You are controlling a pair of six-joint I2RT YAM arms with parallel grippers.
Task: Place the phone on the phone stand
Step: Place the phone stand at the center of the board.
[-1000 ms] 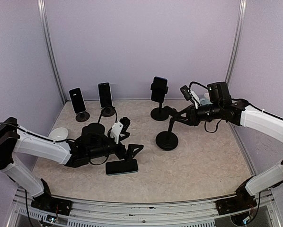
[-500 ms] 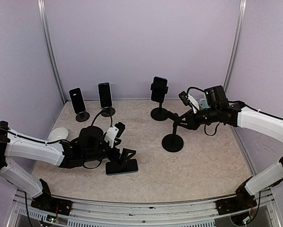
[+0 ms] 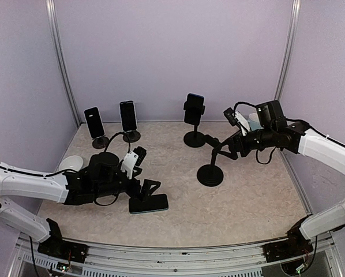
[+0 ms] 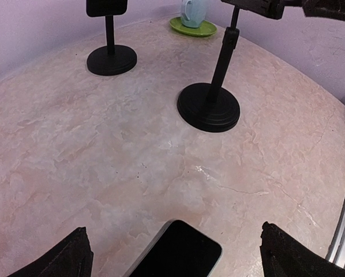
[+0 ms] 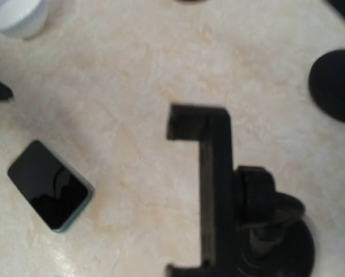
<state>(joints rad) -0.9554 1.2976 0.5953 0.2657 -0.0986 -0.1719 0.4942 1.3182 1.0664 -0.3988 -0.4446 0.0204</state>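
Smartphone [image 3: 149,203]: lies flat, screen up, just ahead of my left gripper [image 3: 146,172], the nearer one, fingers spread wide; long axis runs left to right. Empty phone stand [image 3: 210,172]: well to its right, beside my right gripper [image 3: 230,145], which is opening.

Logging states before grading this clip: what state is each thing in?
phone: flat on table, screen up, unheld.
near phone stand: upright, clamp empty.
far-left stand: holding a phone.
middle-left stand: holding a phone.
far-centre stand: holding a phone.
white bowl: upright.
cup: upright.
left gripper: open, above phone.
right gripper: at near stand's clamp; jaws opening.
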